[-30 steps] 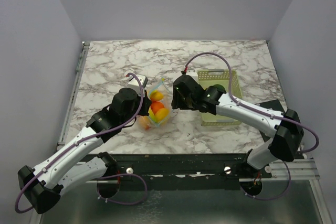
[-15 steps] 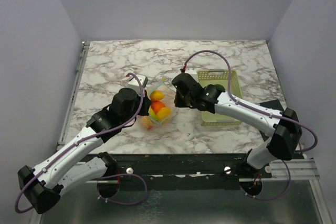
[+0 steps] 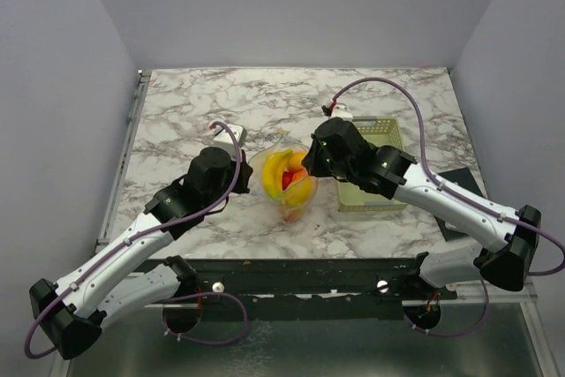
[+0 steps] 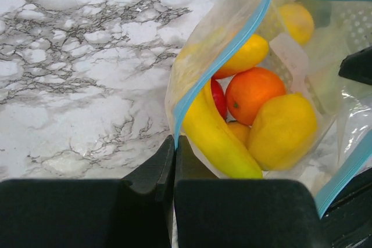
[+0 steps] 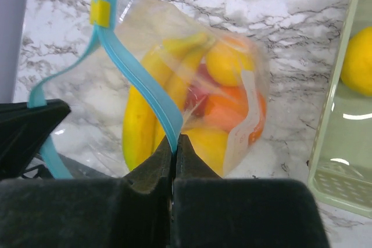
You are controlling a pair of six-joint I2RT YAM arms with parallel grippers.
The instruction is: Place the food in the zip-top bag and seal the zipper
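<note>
End effectors [image 4: 174, 143] [image 5: 174, 141], two, on one zipper [image 4: 233, 50].

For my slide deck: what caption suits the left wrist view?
Left gripper shut on the zipper of the open bag holding banana, orange and lemon.

White-and-gray marbled table [image 3: 177, 121], pale yellow-green slotted basket [image 3: 395, 140] on its right side, plain gray walls [image 3: 291, 6] behind

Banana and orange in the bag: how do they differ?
The banana is long, curved and yellow; the orange is round and orange. The banana lies along the wall of the zip-top bag; the orange sits beside it, mid-bag. Both are inside, with the mouth unsealed.
</note>
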